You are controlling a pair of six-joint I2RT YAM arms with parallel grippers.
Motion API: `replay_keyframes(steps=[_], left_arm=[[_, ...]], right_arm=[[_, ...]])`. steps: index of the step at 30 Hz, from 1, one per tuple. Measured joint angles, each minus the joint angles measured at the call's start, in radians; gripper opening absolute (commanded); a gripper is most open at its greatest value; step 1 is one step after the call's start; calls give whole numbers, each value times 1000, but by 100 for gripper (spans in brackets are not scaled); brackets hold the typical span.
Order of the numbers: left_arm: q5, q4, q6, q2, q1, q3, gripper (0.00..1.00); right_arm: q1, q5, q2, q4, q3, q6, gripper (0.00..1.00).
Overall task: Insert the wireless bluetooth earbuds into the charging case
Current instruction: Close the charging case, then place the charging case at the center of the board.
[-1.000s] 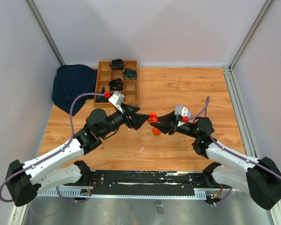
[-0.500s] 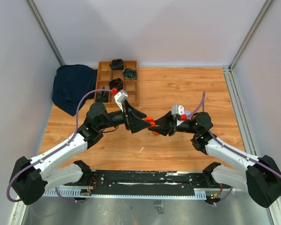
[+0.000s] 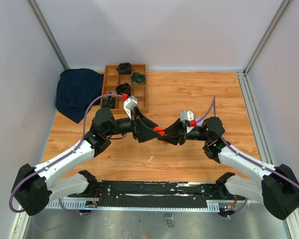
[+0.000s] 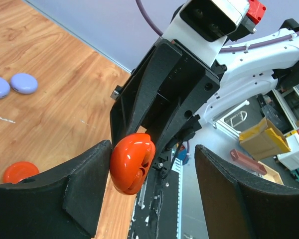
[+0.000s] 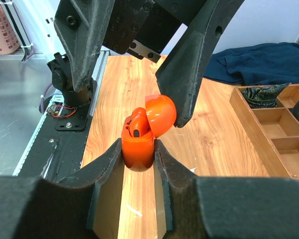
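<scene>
A wooden desk [image 3: 189,94] has two robot arms meeting over its middle. Since a second ago the left arm [image 3: 70,157] has swung in toward the right arm [image 3: 244,167]; the tips, then slightly apart, now overlap and cover an orange disc seen below them before. A dark blue cloth [image 3: 77,92] lies at the far left, beside a wooden tray [image 3: 145,89] whose compartments hold dark coiled items [image 3: 124,67]. The right jaws are clenched on the orange charging case [image 5: 138,147], its lid [image 5: 161,115] hinged open, an orange earbud [image 5: 136,124] seated inside. The left jaws stand released around it, one finger touching the case. Two lilac discs [image 4: 24,82] and an orange disc [image 4: 20,172] lie on the desk.
</scene>
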Motion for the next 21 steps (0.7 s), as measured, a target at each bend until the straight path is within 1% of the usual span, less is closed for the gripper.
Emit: replay_keyframes(steps=[9, 13, 15, 18, 21], left_arm=[[42, 16, -6, -5, 2, 0, 71], [30, -2, 4, -18, 2, 0, 74], [4, -35, 20, -33, 2, 0, 76], [-71, -119, 54, -63, 2, 5, 79], [-212, -246, 100, -90, 2, 31, 81]], right_arm=[[-1, 9, 2, -107, 23, -21, 14], [-10, 25, 2, -147, 24, -29, 15], [-18, 38, 1, -169, 24, -32, 15], [-30, 71, -1, -226, 24, -35, 14], [-47, 124, -10, -304, 24, -35, 15]])
